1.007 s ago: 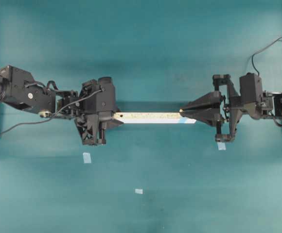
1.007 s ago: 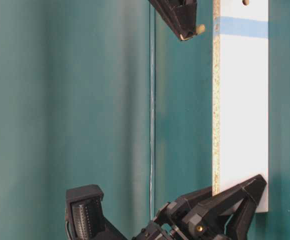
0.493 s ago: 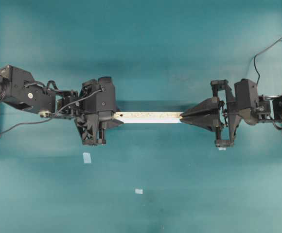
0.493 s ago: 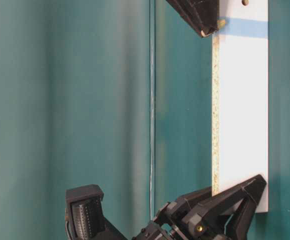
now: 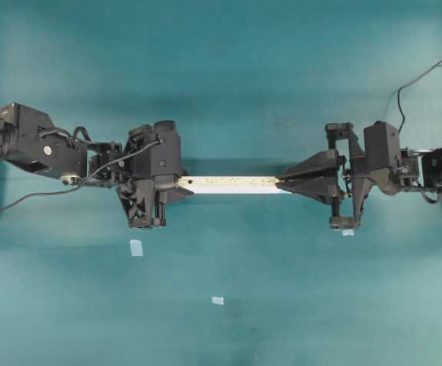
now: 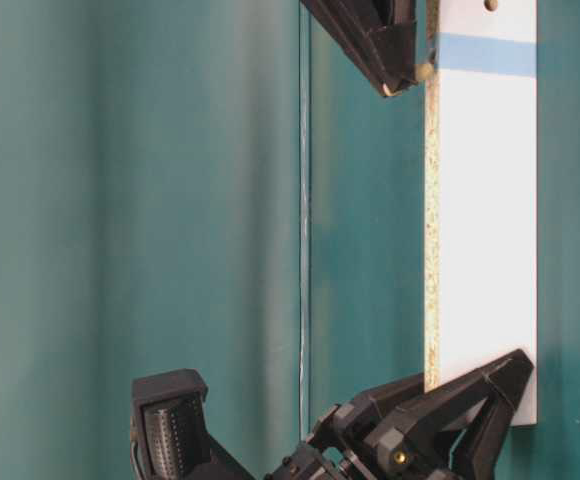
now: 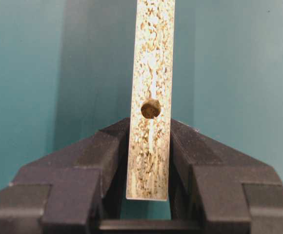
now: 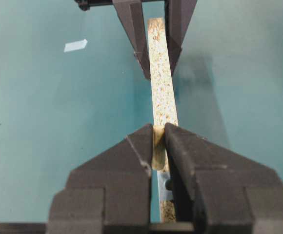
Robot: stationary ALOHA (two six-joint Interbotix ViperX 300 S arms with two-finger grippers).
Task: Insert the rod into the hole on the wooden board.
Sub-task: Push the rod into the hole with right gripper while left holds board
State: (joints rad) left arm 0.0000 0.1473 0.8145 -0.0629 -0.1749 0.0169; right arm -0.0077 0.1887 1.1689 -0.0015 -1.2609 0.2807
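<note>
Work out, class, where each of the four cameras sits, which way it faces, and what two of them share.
Overhead: above, facing down; the left arm holds the wooden board.
Table-level: low, along the board; left gripper near, right gripper far.
Left wrist: behind its gripper; a hole.
Right wrist: behind its gripper pinching the rod.
Shared: both exterior views show both grippers.

Overhead view: board [image 5: 229, 183] lies lengthwise between the two grippers, narrow edge up, standing on the table [image 5: 221, 69]. Left gripper [image 5: 177, 183] sits at the board's left end, one finger on each face. Right gripper [image 5: 280, 181] is at the board's right part, above the edge, with the rod [image 8: 158, 146] between its fingertips. Rod end is at the board's edge, level with the tape mark [image 6: 485, 54]; contact cannot be told. A hole [image 7: 151, 108] lies just beyond the left fingertips. Three tape scraps [image 5: 136, 247] lie on the table nearer the camera than the board.
</note>
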